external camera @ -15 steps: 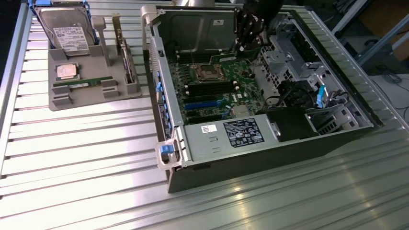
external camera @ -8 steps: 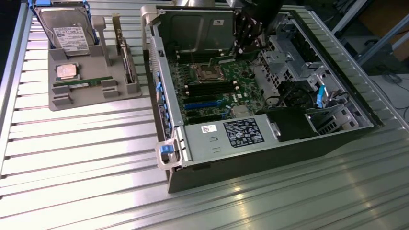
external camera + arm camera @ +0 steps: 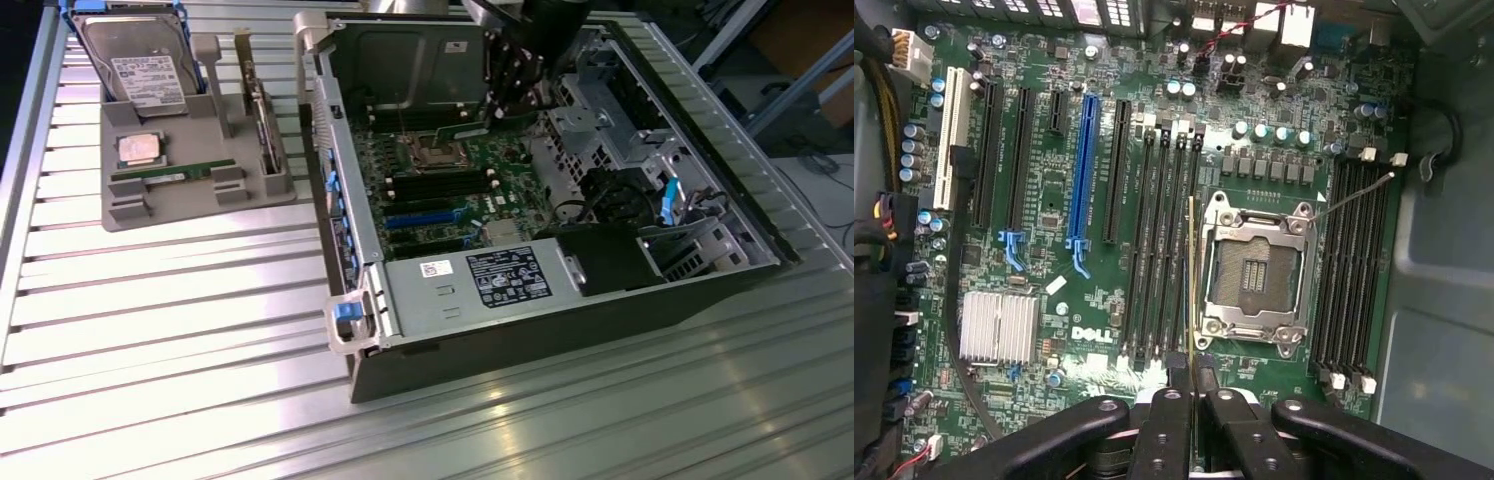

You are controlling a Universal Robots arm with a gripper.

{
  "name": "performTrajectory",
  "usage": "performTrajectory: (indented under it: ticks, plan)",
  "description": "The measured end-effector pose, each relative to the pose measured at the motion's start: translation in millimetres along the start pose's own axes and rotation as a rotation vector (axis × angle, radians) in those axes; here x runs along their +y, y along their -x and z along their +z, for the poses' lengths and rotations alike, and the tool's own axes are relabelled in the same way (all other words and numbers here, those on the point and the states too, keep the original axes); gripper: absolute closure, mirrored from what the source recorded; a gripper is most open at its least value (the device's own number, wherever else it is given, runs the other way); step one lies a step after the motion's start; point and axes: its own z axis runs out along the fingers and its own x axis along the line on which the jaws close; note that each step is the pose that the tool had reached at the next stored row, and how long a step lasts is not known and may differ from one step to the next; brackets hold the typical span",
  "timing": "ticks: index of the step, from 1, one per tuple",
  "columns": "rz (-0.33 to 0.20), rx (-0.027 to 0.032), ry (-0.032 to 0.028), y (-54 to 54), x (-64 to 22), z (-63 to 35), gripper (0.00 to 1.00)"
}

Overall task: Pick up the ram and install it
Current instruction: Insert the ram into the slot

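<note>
Exterior view, from its left: grey tray [image 3: 127, 215] on slatted metal table [image 3: 200, 340]. Holds hard drive [image 3: 140, 70] standing at the far end, silver-topped processor chip [image 3: 138, 148] lying flat below it, spare ram stick [image 3: 167, 176] lying on edge in its slot nearer the camera, and expansion card [image 3: 267, 130] upright along the tray's side next to the case.

Just beside the tray: open computer case [image 3: 534, 340], side panel off, motherboard [image 3: 454, 190] exposed. Power supply [image 3: 494, 280] with white label at the near end. Robot arm [image 3: 527, 45] reaching down into the far end of the case, over the board.

Wrist view: gripper [image 3: 1192, 365] clenched, black fingers [image 3: 1176, 375] pinching the ram [image 3: 1194, 270]. Ram seen edge-on as a thin line, upright, hanging over the board between a bank of four black memory slots [image 3: 1159, 250] and the empty processor socket [image 3: 1254, 265]. Lined up along the slot closest to the socket; cannot tell whether touching or seated. Second memory slot bank [image 3: 1349, 270] on the socket's other side, empty. Blue card slot [image 3: 1084, 170] and silver heatsink [image 3: 999, 325] further off on the board, well apart from the ram.
</note>
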Motion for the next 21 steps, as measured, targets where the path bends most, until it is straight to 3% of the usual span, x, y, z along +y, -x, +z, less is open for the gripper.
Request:
performTrajectory:
  ticks: [21]
  plan:
    - [0.0, 0.0, 0.0, -0.5, -0.5, 17.2, 0.88]
